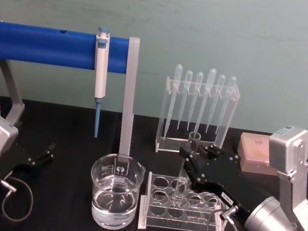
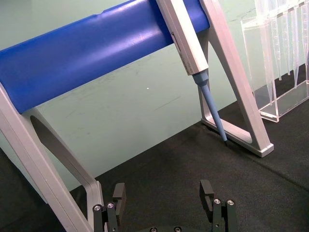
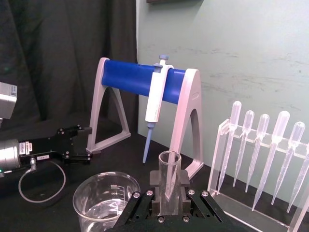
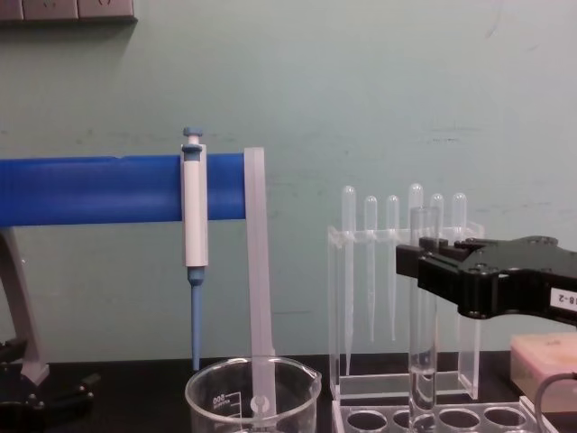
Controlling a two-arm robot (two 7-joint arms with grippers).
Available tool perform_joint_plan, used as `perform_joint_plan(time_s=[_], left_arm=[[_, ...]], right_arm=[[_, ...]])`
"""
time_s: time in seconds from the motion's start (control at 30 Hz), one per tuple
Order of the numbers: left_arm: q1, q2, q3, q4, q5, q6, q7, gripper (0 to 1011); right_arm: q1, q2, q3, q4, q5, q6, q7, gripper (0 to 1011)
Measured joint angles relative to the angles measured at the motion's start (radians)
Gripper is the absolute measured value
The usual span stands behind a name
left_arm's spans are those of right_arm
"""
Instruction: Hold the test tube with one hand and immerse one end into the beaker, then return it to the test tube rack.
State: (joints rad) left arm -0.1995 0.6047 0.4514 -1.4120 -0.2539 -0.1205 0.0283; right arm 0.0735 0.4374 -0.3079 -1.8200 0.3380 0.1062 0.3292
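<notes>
Your right hand (image 4: 431,262) grips the test tube (image 4: 421,316) upright over the rack (image 1: 184,209) — dipping into the beaker (image 1: 114,193) remains; left hand (image 2: 164,203) rests open.

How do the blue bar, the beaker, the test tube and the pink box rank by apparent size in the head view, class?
1. Blue bar, clearly largest.
2. Beaker.
3. Pink box, partly hidden by the right arm, so its rank is unsure.
4. Test tube, slimmest, held in the right claw.
</notes>
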Motion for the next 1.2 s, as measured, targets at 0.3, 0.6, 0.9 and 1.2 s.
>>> perform_joint_plan(time_s=[0.3, 0.6, 0.9, 1.2], left_arm=[[0.0, 0.0, 0.0, 0.0, 0.0, 0.0, 0.0, 1000], [0.0, 0.0, 0.0, 0.0, 0.0, 0.0, 0.0, 1000], [0.0, 0.0, 0.0, 0.0, 0.0, 0.0, 0.0, 1000], [0.0, 0.0, 0.0, 0.0, 0.0, 0.0, 0.0, 1000]], right_arm=[[-0.001, -0.008, -0.001, 0.026, -0.007, -0.019, 0.003, 224], [-0.002, -0.016, -0.004, 0.047, -0.016, -0.026, 0.008, 224], [-0.005, -0.02, -0.006, 0.061, -0.02, -0.031, 0.012, 224], [-0.005, -0.02, -0.011, 0.069, -0.034, -0.03, 0.014, 224]])
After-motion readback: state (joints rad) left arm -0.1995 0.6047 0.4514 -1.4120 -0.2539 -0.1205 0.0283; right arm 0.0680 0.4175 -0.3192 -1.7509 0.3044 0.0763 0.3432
